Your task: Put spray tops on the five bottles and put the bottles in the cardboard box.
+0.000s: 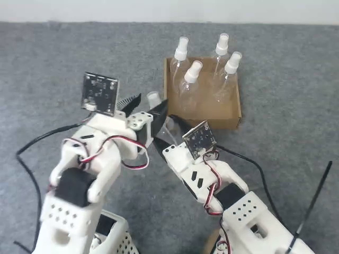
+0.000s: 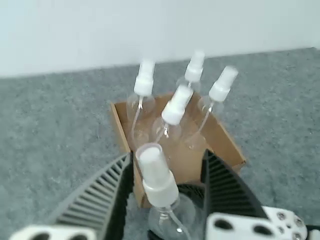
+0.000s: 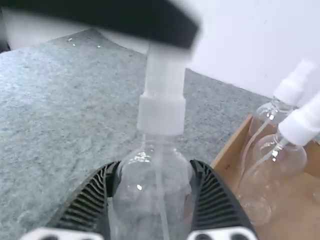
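Left tool (image 1: 151, 101): It stood open astride the spray top (image 2: 156, 175). One jaw was close beside the top and the other was clearly apart, so it had hold of nothing.
Risk at the left tool: If it shut off-centre, the near jaw would probably have met the top first and pushed it sideways instead of squeezing it squarely.
Spray top: It sat on the neck of the fifth bottle (image 3: 152, 195) and leaned slightly in the left wrist view. Whether it was seated fully home could not be told.
Risk at the top: A half-seated top could have cocked on the neck or popped off when the bottle was carried.
Fifth bottle: It was upright and outside the box (image 1: 212, 123), just beside the box's left wall. Whether its base rested on the counter (image 1: 63, 58) could not be told.
Right tool (image 3: 155, 170): Its jaws were closed on the clear, round belly of the fifth bottle, one on each side.
Risk at the grip: The smooth, curved plastic looked slippery. A downward or twisting push from above might have turned the bottle in the jaws or slid it through them.
Box: It lay on the counter to the right of both tools, with its open side up.
Four capped bottles (image 1: 190, 87): They stood in the box leaning different ways and crowded together.
Risk at the box: Little free room showed near the left wall. The incoming bottle could have knocked a leaning neighbour over or caught on the rim, and the light cardboard might have shifted.
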`<state>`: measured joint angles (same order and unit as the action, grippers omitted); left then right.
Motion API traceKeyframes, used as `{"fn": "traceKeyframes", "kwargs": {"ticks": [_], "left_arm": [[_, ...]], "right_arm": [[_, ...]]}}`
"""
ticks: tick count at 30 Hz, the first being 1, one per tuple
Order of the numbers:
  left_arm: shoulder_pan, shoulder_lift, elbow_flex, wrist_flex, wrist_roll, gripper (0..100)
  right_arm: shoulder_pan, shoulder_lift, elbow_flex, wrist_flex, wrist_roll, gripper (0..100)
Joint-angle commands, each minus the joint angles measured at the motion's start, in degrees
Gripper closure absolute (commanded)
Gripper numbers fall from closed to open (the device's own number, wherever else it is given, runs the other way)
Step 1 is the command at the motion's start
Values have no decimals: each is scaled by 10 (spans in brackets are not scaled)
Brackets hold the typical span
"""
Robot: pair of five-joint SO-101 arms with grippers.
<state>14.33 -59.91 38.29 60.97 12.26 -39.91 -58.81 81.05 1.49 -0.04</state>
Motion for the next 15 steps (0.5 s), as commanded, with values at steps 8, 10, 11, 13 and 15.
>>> {"fn": "traceKeyframes", "kwargs": {"ticks": [8,10,11,13,15], "left_arm": [[-91,97,-93,-38,-26,797],[-91,131,-91,-47,-33,797],[-91,145,-90,-47,-34,797],[-91,163,-87,-45,-34,797],[-91,166,-77,-44,-34,797]], "right_arm": [[6,-15,-12,-19,-4,992],[6,-15,-11,-19,-4,992],[6,-15,-11,-19,-4,992],[6,-15,-11,-19,-4,992],[6,-15,-11,-19,-4,992]]}}
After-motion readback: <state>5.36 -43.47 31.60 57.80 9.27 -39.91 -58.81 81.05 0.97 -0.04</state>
